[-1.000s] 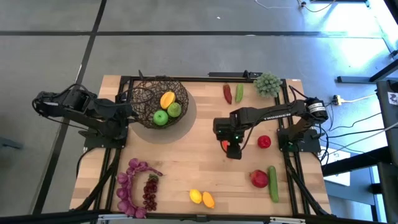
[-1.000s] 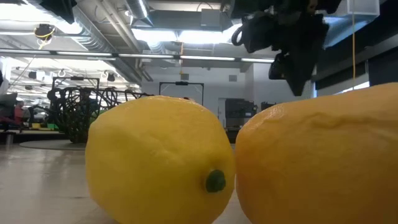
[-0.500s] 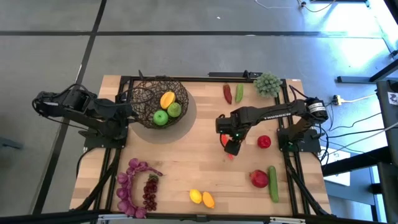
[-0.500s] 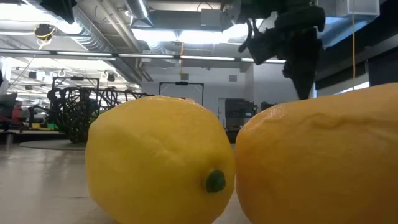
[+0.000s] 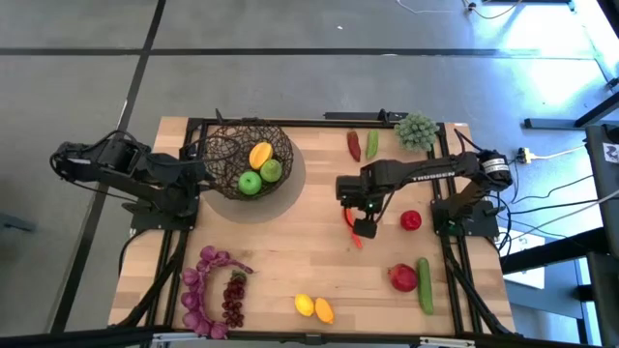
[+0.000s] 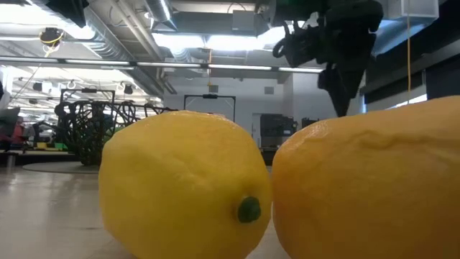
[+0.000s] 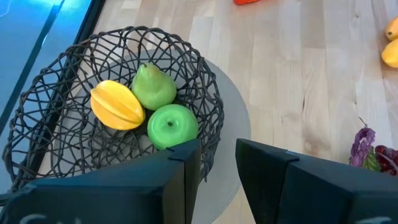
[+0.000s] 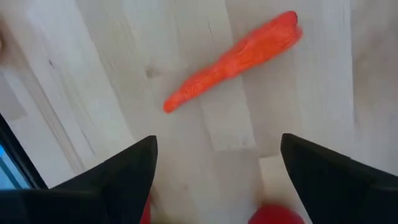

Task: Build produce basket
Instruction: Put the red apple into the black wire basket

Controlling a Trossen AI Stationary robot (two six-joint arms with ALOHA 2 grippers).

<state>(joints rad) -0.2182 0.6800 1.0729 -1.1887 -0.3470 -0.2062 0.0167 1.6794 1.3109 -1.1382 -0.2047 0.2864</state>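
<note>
The right hand (image 5: 363, 228) hangs right of centre in the high view, its two dark fingers (image 8: 118, 177) spread wide with nothing between them. Directly under it the orange carrot (image 8: 231, 61) lies flat and slanted on the bare desk (image 5: 280, 261), clear of both fingertips. Just to the right of this hand sits a red pepper (image 5: 411, 220); farther down are a red pomegranate (image 5: 403, 278) and a cucumber (image 5: 424, 285) side by side. Above, near the desk's far edge, a dark red pepper (image 5: 354, 145) and a green pepper (image 5: 372, 145) lie next to each other.

The left hand (image 7: 210, 163) waits at the left, beside the basket (image 5: 224, 155), its fingers parted a little and holding nothing. The basket, upper left of centre, holds a star fruit and two green fruits (image 5: 250, 182). Two lemons (image 5: 313, 308) touch at the bottom centre, and purple grapes (image 5: 205, 287) lie at the lower left.
</note>
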